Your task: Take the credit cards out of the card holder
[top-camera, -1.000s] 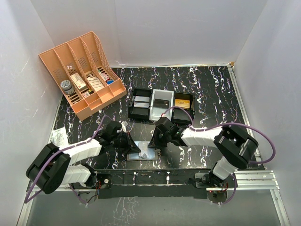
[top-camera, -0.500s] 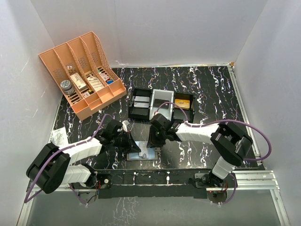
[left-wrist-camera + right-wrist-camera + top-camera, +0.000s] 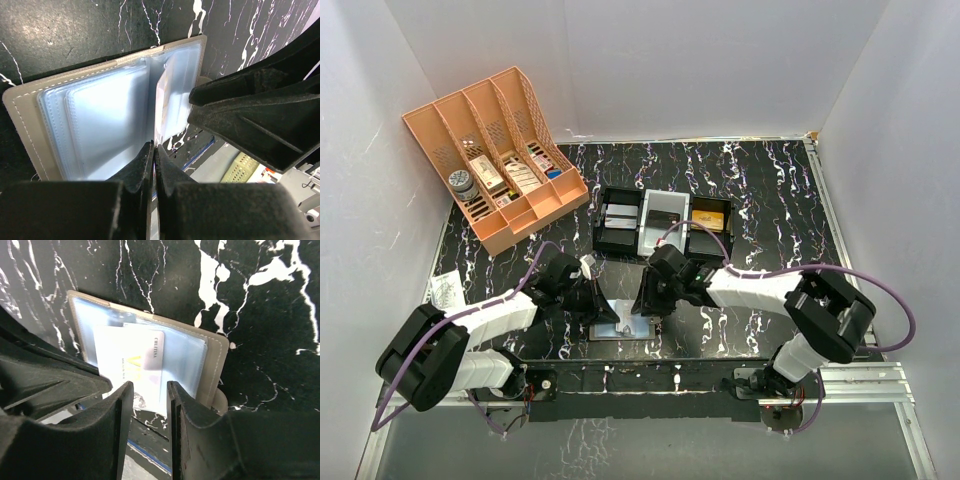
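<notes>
The card holder point(image 3: 620, 326) lies open on the black marble table between my two grippers, its grey-brown cover point(image 3: 216, 360) down and its clear sleeves point(image 3: 100, 130) up. My left gripper point(image 3: 598, 308) point(image 3: 154, 145) is shut on the lower edge of one sleeve, which stands upright. A white credit card point(image 3: 127, 365) with a yellow mark sticks partly out of a sleeve. My right gripper point(image 3: 648, 303) point(image 3: 150, 386) is open just in front of that card's near edge, with nothing clamped. An orange card point(image 3: 708, 218), a black card and grey cards lie in the black tray point(image 3: 642, 232).
The black three-compartment tray stands just behind the card holder. A big orange lattice organiser point(image 3: 495, 150) with small items fills the back left corner. A paper scrap point(image 3: 444, 290) lies at the left table edge. White walls close in on three sides.
My right gripper's jaws have spread apart, and it swung a little left and back again over the card holder. The left gripper has stayed shut in place.
</notes>
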